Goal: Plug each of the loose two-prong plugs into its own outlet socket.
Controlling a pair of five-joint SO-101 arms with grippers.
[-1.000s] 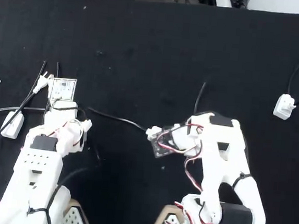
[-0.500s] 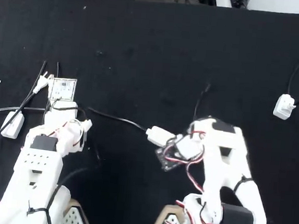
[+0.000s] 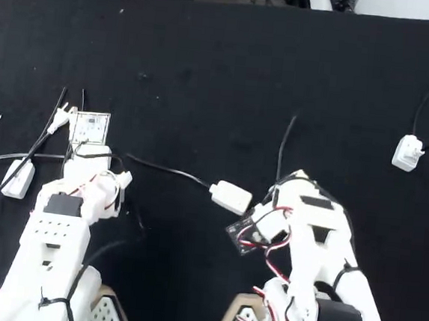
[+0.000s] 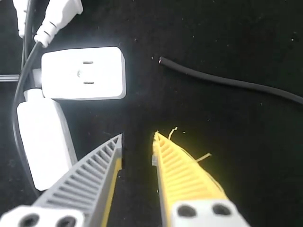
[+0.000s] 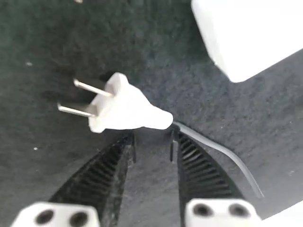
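A white outlet socket (image 4: 83, 73) with two slots lies on the black table just ahead of my left gripper (image 4: 137, 139), which is open and holds nothing. A white block (image 4: 45, 139) lies beside the grey finger and a loose plug (image 4: 57, 19) lies beyond the socket. A white two-prong plug (image 5: 118, 111) lies just past the tips of my right gripper (image 5: 152, 139), which is open and apart from it; its cable (image 5: 218, 151) runs back past one finger. A white socket block (image 5: 246, 33) lies farther out, the middle socket (image 3: 230, 197) in the high view.
Far right lies another white adapter (image 3: 407, 152) on a black cable. A white block (image 3: 17, 177) and crossing black cables (image 3: 31, 148) crowd the left edge. A cable (image 3: 165, 170) runs from the middle socket toward the left arm (image 3: 59, 222).
My right arm has drawn back toward its base, away from the middle socket, which now lies uncovered. The left arm has not moved.
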